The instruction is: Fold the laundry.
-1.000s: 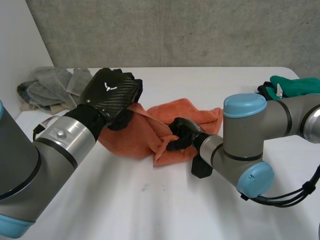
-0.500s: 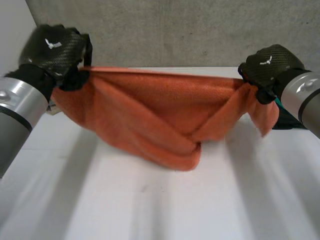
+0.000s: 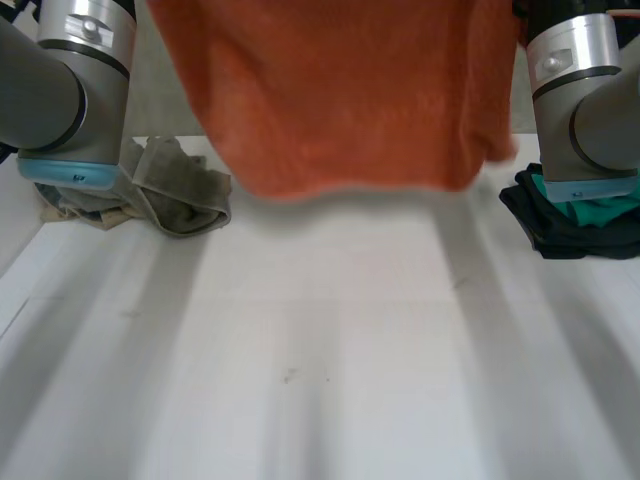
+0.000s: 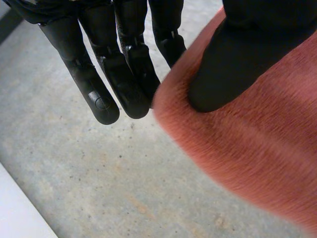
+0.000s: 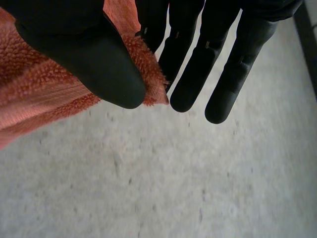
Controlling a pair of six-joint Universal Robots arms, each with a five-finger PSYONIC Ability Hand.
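Note:
An orange towel (image 3: 340, 100) hangs spread out high above the white table (image 3: 320, 380), its lower edge clear of the surface. My left arm (image 3: 70, 90) and right arm (image 3: 585, 100) reach up on either side of it. In the left wrist view my left hand (image 4: 124, 64) pinches a top edge of the towel (image 4: 257, 158) between its thumb (image 4: 237, 59) and straight fingers. In the right wrist view my right hand (image 5: 198, 54) pinches a fuzzy corner of the towel (image 5: 39, 94) under its thumb (image 5: 84, 54).
A heap of grey-green cloths (image 3: 170, 190) lies at the table's back left, by my left arm. Dark and green garments (image 3: 580, 215) are piled at the back right. A concrete wall stands behind the table.
Both hands have pulled apart and risen, lifting the towel from a crumpled heap on the table to a sagging span and now to a sheet hanging high.

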